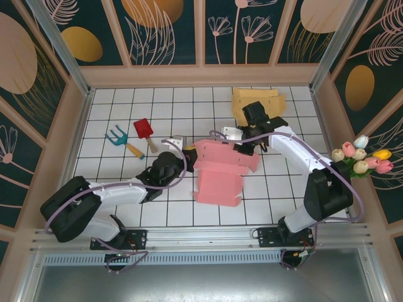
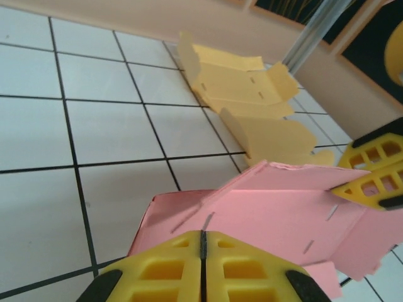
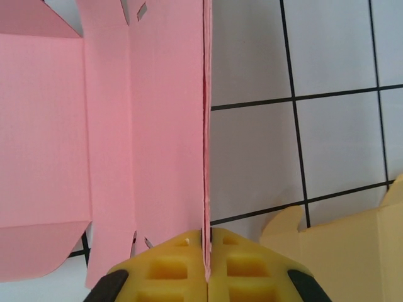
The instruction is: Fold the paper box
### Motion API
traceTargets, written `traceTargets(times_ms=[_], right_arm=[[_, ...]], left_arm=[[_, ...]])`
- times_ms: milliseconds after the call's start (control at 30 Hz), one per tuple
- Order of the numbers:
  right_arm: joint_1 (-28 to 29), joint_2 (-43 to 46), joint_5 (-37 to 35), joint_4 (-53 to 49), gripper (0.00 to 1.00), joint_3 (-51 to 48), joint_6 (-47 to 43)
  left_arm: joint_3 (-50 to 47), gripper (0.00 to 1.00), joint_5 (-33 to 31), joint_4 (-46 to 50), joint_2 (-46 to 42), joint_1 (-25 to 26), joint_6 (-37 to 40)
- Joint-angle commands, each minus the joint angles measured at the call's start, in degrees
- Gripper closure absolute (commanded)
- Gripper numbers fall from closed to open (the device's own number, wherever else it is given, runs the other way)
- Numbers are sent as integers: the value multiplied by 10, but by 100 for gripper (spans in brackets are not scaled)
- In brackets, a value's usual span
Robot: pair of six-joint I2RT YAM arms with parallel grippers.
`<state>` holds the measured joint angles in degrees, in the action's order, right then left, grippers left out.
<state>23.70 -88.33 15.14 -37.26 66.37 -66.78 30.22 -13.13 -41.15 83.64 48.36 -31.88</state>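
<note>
The pink paper box [image 1: 220,173] lies half folded in the middle of the tiled table. My right gripper [image 1: 247,148] is at its far right side, shut on an upright pink wall that runs edge-on between the yellow fingertips [image 3: 206,238]. My left gripper [image 1: 187,162] is at the box's left edge. In the left wrist view it [image 2: 203,234] is shut, its tips against the pink panel [image 2: 271,211], and no paper shows between them. The right fingers [image 2: 371,171] show at that panel's far right corner.
A second, yellow paper box [image 1: 255,104] [image 2: 242,88] [image 3: 352,251] lies partly folded at the back right, close behind the right gripper. A red toy shovel [image 1: 143,130] and a blue rake [image 1: 118,137] lie at the left. Tulips [image 1: 362,157] sit at the right wall.
</note>
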Motion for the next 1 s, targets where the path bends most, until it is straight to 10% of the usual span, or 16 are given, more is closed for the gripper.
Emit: traceTargets(times_ms=[0, 233, 967], right_arm=[[-8, -2, 33, 37, 100, -14, -21], [-10, 8, 37, 55, 100, -33, -37], [-3, 32, 28, 92, 100, -49, -8]], left_arm=[[31, 93, -30, 15, 26, -9, -35], [56, 96, 23, 16, 73, -70, -71], [150, 100, 123, 54, 119, -16, -53]])
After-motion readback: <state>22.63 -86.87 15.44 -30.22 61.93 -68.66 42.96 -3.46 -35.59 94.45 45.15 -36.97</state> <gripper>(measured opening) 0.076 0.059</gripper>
